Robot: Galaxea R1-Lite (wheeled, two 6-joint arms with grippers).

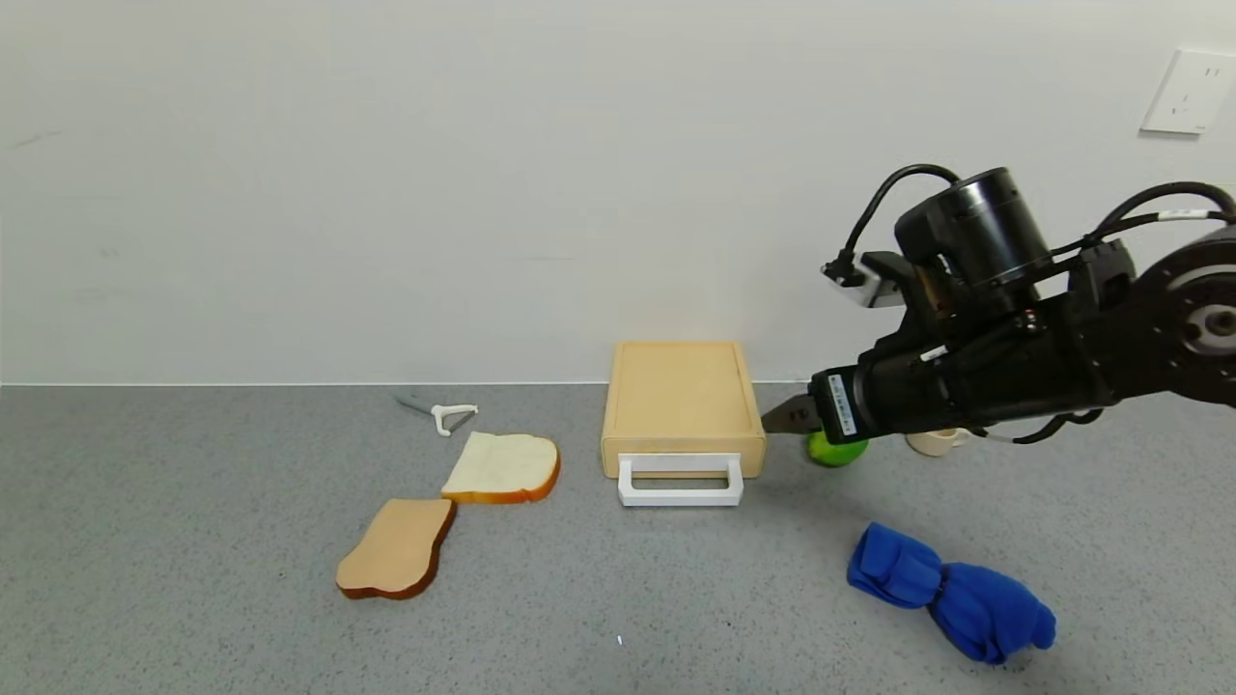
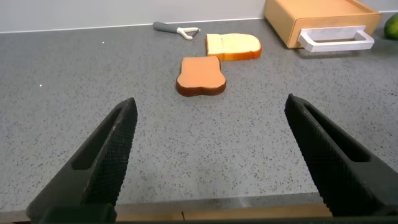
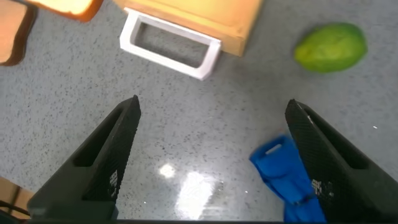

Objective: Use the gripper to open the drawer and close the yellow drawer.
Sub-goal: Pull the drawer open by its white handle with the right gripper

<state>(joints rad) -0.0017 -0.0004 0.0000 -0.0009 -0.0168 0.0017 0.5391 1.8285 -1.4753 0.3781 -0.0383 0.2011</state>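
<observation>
A grey speckled countertop (image 1: 193,541) runs to a white wall and carries a pale yellow drawer box (image 1: 681,401) with a white loop handle (image 1: 680,480). Two bread slices (image 1: 454,512) lie beside it near a peeler (image 1: 446,416). On the box's other side sit a green fruit (image 1: 836,450), a small cup (image 1: 937,442) and a blue cloth (image 1: 951,591).

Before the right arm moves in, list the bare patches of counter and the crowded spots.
Bare: the counter's left part, beyond the bread slices and peeler; also the strip between the drawer's white handle and the blue cloth. Crowded: right of the drawer, where the open right gripper hangs over the green fruit and cup.
</observation>
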